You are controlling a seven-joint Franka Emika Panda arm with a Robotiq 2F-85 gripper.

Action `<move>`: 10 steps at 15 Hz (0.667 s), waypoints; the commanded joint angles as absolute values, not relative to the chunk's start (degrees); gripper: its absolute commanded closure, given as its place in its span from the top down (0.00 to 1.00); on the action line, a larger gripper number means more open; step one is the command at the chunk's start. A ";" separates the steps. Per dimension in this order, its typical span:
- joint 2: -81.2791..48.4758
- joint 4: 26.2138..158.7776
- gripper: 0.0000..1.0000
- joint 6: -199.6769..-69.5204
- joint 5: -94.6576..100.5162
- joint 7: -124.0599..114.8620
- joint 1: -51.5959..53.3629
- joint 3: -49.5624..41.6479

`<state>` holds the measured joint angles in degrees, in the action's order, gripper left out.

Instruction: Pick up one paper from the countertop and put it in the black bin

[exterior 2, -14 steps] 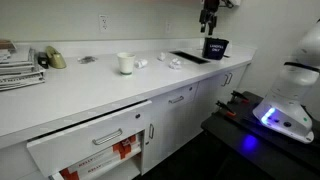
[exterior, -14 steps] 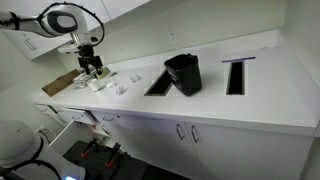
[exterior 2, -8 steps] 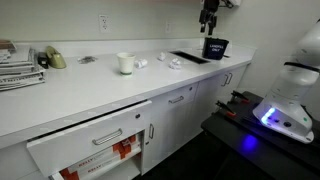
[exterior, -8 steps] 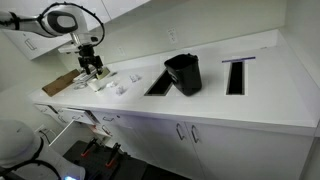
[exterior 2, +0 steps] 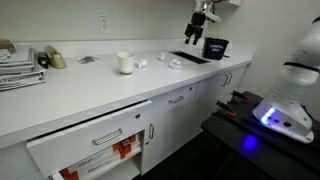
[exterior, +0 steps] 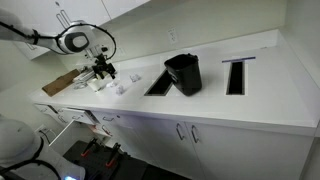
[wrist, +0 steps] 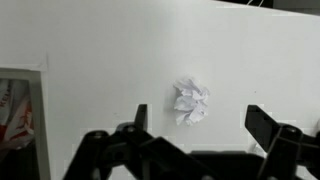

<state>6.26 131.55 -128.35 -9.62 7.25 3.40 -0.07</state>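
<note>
- The tabletop (exterior: 250, 100) is long, white and smooth, so I expect a scrap to slide on it rather than catch.
- The black bin (exterior: 183, 73) stands to the right between the two dark cut-outs (exterior: 236, 75), well apart from me. Its mouth is wide, so the drop should be forgiving.
- My jaws hang above the left end of the tabletop, spread wide and holding nothing.
- The paper (wrist: 190, 101), a small crumpled white scrap, lies on bare tabletop below me, between my fingers (wrist: 140, 118) in the wrist view. I judge it feather-light, soft and springy. I would close across its middle, low to the surface; it should squash, not break.
</note>
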 commanded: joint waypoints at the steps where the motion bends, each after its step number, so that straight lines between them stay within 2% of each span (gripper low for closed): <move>1: -0.42 131.90 1.00 -138.99 -14.08 10.25 4.12 1.13; 7: -9.15 130.62 1.00 -149.76 -13.74 8.98 3.64 3.87; 8: -9.88 130.44 0.75 -150.18 -13.97 9.27 3.45 4.25; 9: -10.48 130.25 0.74 -150.56 -13.72 9.09 3.35 4.44; 10: -10.92 130.00 0.65 -150.50 -13.68 9.12 3.22 4.61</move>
